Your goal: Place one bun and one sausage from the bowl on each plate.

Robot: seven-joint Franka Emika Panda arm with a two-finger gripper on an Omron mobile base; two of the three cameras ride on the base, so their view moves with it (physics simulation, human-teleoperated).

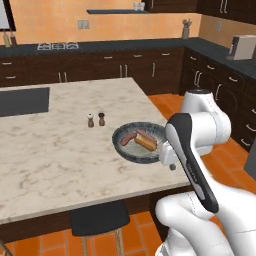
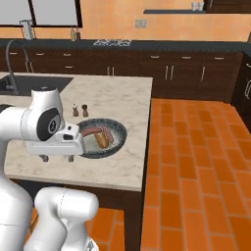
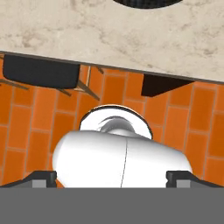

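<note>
Bowl with bun and sausage on marble island, orange-tiled floor beyond, gripper fingers spread wide.

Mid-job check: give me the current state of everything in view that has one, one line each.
gripper: open, empty, hanging near the counter's front edge, short of the bowl.
bowl: upright on the island counter, near its front right corner.
sausage: lying in the bowl, untouched.
bun: lying in the bowl beside the sausage, untouched.
salt and pepper shakers: upright, side by side behind the bowl.
stool: tucked under the counter edge.
</note>
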